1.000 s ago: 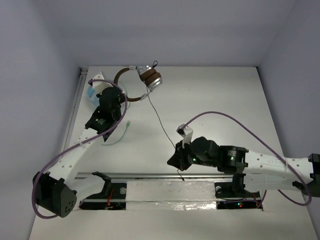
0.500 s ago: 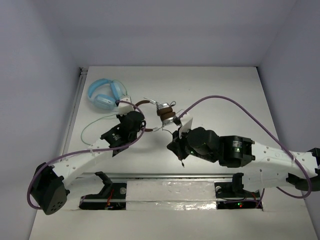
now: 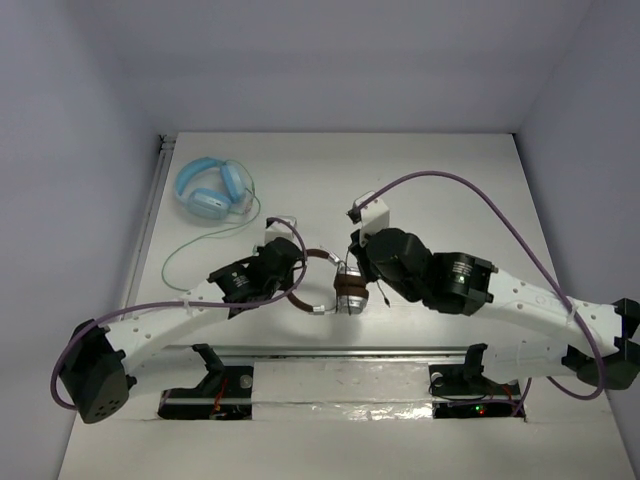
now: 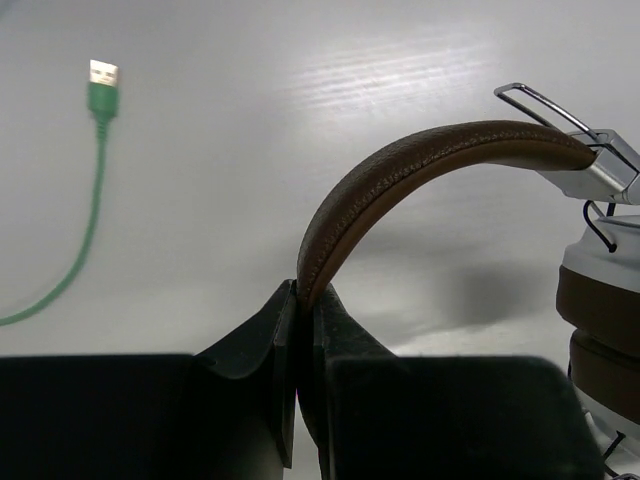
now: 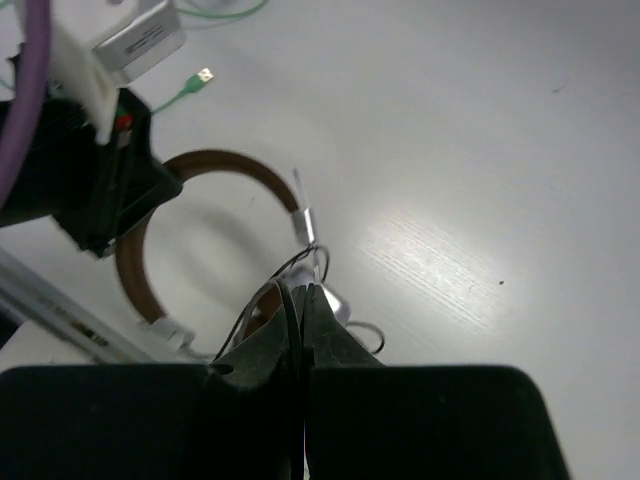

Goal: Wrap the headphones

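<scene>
The headphones (image 3: 335,285) have a brown headband, brown pads and silver cups, and sit near the table's middle front. My left gripper (image 3: 296,270) is shut on the brown headband (image 4: 400,175). The stacked ear cups (image 4: 605,300) show at the right of the left wrist view. My right gripper (image 3: 358,262) is shut on the thin black cable (image 5: 290,330), just above the cups. The headband (image 5: 215,165) arcs to the left in the right wrist view, with the left gripper (image 5: 110,195) clamped on it. Black cable loops lie round the cups (image 5: 335,300).
Light blue headphones (image 3: 212,187) lie at the back left, their green cable (image 3: 195,245) trailing toward the front. Its green USB plug (image 4: 100,85) lies on the table, also showing in the right wrist view (image 5: 200,78). A metal rail (image 3: 330,352) runs along the near edge.
The left arm has drawn the headphones from the back left to the middle front. The long stretched cable has gathered in close round the cups. The right gripper moved up beside the cups.
</scene>
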Robot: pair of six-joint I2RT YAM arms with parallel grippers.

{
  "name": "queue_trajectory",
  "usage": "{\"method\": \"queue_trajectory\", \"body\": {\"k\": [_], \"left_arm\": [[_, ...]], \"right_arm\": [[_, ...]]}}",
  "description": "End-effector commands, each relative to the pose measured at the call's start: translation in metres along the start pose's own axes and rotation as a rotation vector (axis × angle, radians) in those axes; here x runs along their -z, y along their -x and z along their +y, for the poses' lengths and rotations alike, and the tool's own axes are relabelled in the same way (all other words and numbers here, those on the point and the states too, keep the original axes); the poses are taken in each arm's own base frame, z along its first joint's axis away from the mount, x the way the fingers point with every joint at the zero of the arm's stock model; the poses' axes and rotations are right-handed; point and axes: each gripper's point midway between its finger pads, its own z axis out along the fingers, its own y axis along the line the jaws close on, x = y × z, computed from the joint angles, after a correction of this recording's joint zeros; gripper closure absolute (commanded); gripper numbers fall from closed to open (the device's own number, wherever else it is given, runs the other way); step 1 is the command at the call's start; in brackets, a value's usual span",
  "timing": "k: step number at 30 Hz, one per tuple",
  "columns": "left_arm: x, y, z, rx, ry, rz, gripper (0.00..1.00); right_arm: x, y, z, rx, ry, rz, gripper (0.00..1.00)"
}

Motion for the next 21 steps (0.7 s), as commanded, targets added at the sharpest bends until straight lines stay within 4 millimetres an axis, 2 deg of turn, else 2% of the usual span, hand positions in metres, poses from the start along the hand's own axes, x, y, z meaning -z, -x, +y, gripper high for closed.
{"method": "queue_trajectory", "body": {"k": [1, 4, 8, 9, 10, 15, 20, 21], "left_arm": [[0.02, 0.02, -0.041, -0.011, -0.215, -0.009, 1.0], [0.028, 0.017, -0.059, -0.054, -0.334, 0.004, 1.0], [0.024, 0.019, -0.062, -0.054, -0.338, -0.006, 1.0], [0.024, 0.022, -0.065, -0.043, -0.35, -0.015, 1.0], [0.022, 0.02, -0.072, -0.045, -0.376, -0.003, 1.0], [0.014, 0.037, -0.1, -0.044, -0.45, -0.03, 1.0], [0.007, 0.058, -0.118, -0.049, -0.48, -0.074, 1.0], [0.007, 0.057, -0.12, -0.05, -0.49, -0.067, 1.0]], "right_arm": [[-0.011, 0.031, -0.023, -0.003, -0.096, -0.084, 1.0], [-0.019, 0.038, -0.032, -0.02, -0.089, -0.114, 1.0], [-0.018, 0.039, -0.012, -0.021, 0.018, -0.085, 1.0], [-0.016, 0.037, 0.0, -0.025, 0.084, -0.066, 1.0], [-0.014, 0.037, 0.005, -0.029, 0.114, -0.061, 1.0], [0.004, 0.048, 0.04, -0.057, 0.339, -0.082, 1.0], [-0.003, 0.042, 0.056, -0.055, 0.382, -0.043, 1.0], [-0.003, 0.041, 0.059, -0.069, 0.39, -0.039, 1.0]]}}
